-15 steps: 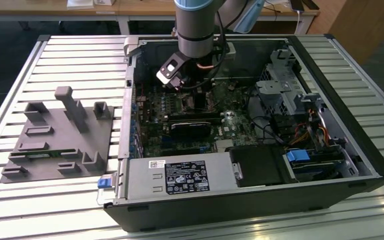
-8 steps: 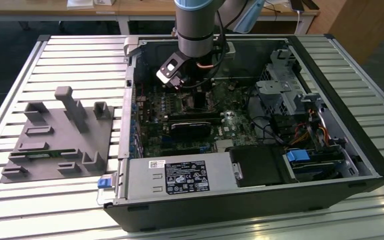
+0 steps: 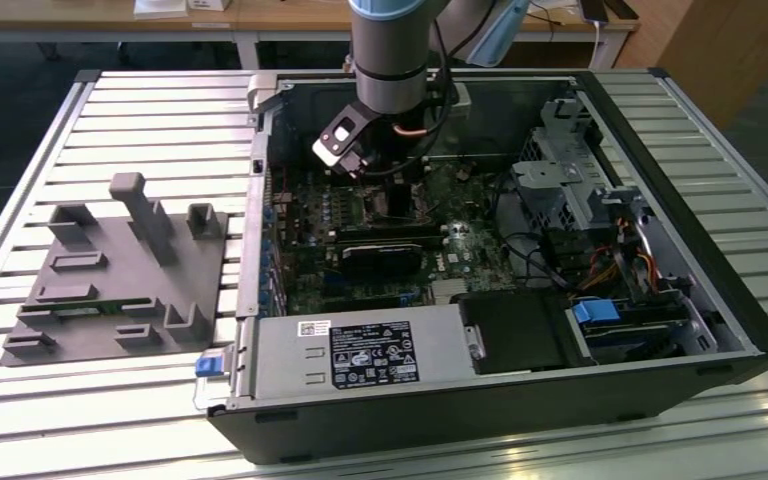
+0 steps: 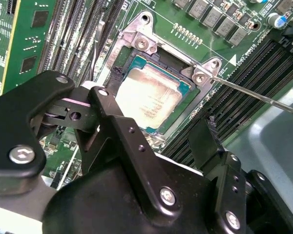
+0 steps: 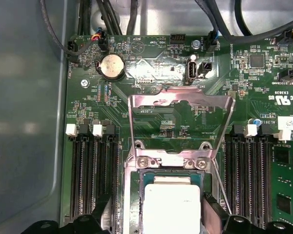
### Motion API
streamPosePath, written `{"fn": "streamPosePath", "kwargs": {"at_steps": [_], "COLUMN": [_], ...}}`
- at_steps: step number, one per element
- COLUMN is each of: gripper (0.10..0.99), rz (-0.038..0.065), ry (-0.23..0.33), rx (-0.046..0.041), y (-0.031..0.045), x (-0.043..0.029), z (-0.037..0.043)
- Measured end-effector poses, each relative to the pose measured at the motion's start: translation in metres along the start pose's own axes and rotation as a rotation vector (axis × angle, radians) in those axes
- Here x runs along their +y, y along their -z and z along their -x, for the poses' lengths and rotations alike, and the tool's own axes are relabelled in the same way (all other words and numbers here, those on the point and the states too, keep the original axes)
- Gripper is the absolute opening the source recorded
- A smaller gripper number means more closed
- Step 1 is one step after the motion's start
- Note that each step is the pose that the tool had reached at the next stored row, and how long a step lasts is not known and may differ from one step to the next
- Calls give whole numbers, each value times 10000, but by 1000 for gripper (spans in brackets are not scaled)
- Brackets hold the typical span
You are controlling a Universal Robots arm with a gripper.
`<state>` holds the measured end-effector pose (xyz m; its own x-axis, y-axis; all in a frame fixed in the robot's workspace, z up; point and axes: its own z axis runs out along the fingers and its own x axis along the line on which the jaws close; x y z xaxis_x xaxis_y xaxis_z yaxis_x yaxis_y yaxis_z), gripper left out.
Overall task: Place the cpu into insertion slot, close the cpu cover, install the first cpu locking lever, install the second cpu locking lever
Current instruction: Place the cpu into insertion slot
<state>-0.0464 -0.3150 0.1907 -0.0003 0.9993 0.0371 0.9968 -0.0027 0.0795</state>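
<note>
The cpu, a silvery square chip, lies flat inside the insertion slot on the green board. The cpu cover, a thin metal frame with a window, stands hinged up behind the slot. A thin wire locking lever sticks out from one corner of the slot. My gripper hovers just over the cpu, open. Its black fingers sit on either side of the chip with nothing held between them. In the exterior view my gripper reaches down into the open computer case.
Long black memory slots flank the socket on both sides. A black rectangular block lies in front of the gripper. The power supply, drive cages and case walls hem in the board. A grey fixture tray lies outside the case at the exterior view's left.
</note>
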Motion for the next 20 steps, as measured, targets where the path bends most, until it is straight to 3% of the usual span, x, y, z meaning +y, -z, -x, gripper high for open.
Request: {"fn": "streamPosePath", "kwargs": {"at_steps": [12, 14, 16, 18, 19, 20], "gripper": [804, 678, 678, 565, 565, 506], "rz": [-14, -36, -63, -91, -105, -115], "ry": [0, -1, -2, -4, -4, -5], "rx": [6, 3, 4, 4, 4, 5], "y": [97, 111, 129, 147, 154, 159], "x": [11, 19, 29, 38, 41, 44], "z": [10, 16, 22, 25, 28, 32]}}
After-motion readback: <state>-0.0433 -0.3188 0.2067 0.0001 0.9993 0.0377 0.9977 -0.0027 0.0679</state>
